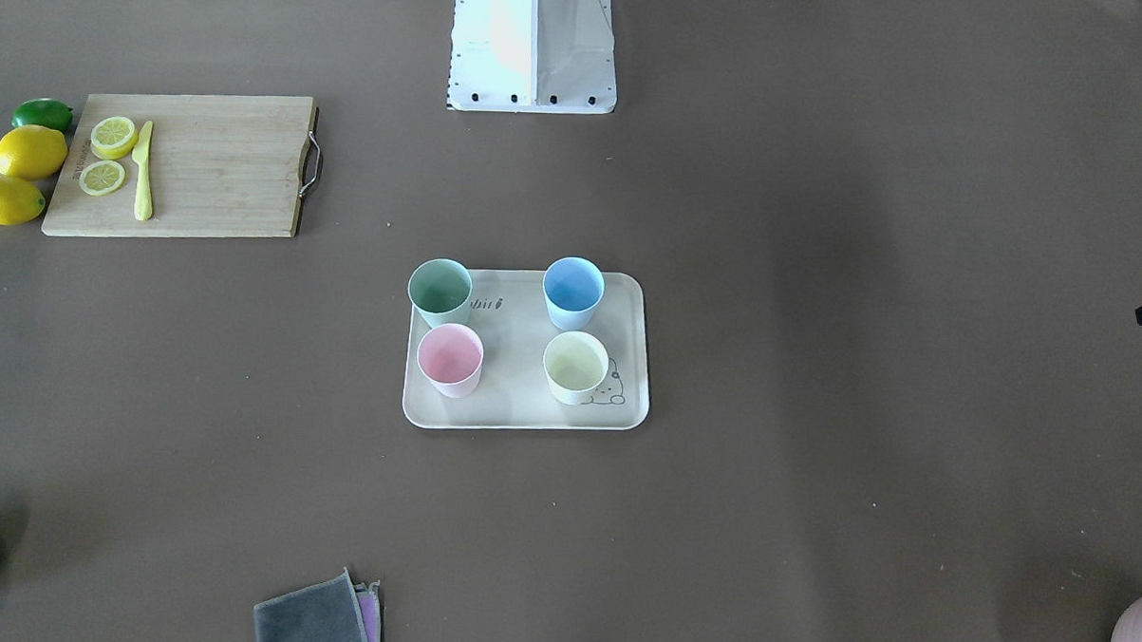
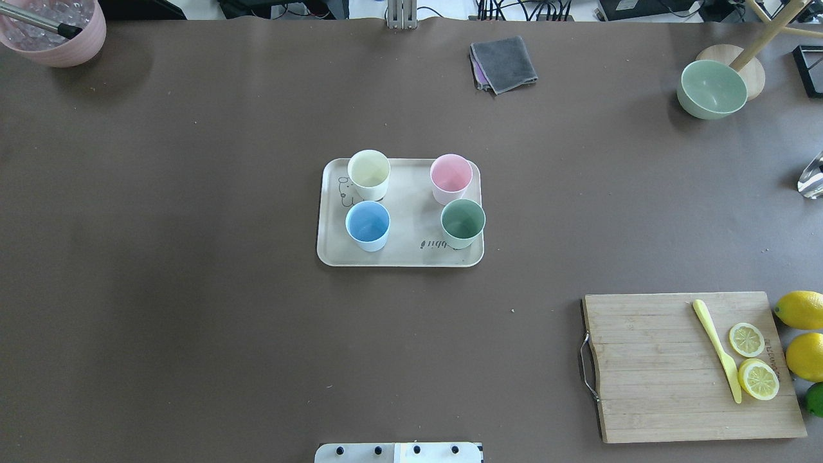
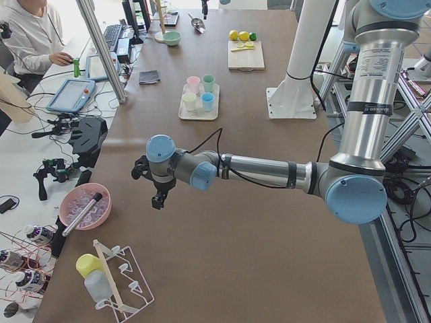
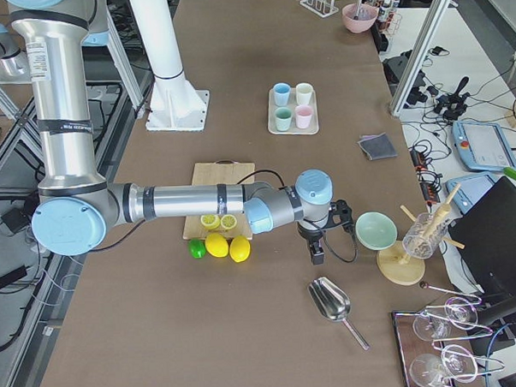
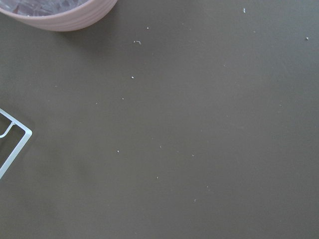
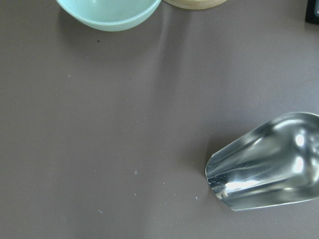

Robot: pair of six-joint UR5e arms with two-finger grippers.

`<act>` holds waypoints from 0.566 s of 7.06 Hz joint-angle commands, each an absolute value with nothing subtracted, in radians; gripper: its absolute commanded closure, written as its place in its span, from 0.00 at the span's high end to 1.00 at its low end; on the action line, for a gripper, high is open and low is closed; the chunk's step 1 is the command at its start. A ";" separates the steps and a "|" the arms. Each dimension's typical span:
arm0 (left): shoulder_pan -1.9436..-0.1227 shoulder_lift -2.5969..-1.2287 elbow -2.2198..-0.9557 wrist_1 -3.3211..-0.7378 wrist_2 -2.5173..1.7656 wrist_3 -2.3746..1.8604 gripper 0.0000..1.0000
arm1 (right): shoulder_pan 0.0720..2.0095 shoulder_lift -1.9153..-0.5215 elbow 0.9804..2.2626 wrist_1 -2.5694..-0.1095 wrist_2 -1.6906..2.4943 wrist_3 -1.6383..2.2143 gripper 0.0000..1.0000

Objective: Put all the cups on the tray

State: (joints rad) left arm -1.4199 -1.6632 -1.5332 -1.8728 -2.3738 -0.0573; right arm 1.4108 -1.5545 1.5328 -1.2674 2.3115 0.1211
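The beige tray [image 1: 521,400] lies at the table's middle, and it also shows in the overhead view [image 2: 411,212]. Four cups stand upright on it: mint green [image 1: 441,291], light blue [image 1: 573,291], pink [image 1: 450,358] and pale yellow [image 1: 576,365]. My left gripper [image 3: 156,195] hangs over bare table at the table's left end, far from the tray. My right gripper [image 4: 316,253] hangs over the right end. Both show clearly only in the side views, and both are open. Neither wrist view shows fingers.
A wooden cutting board [image 2: 688,366] holds lemon slices and a yellow knife, with lemons and a lime beside it. A green bowl [image 2: 712,89], a metal scoop [image 6: 269,162], folded cloths [image 2: 503,63] and a pink bowl [image 2: 54,29] sit near the edges.
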 commanded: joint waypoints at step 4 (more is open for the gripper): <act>-1.439 -1.592 -1.563 -1.888 -2.379 -0.101 0.98 | 1.442 -1.581 1.543 -1.259 2.338 0.098 1.00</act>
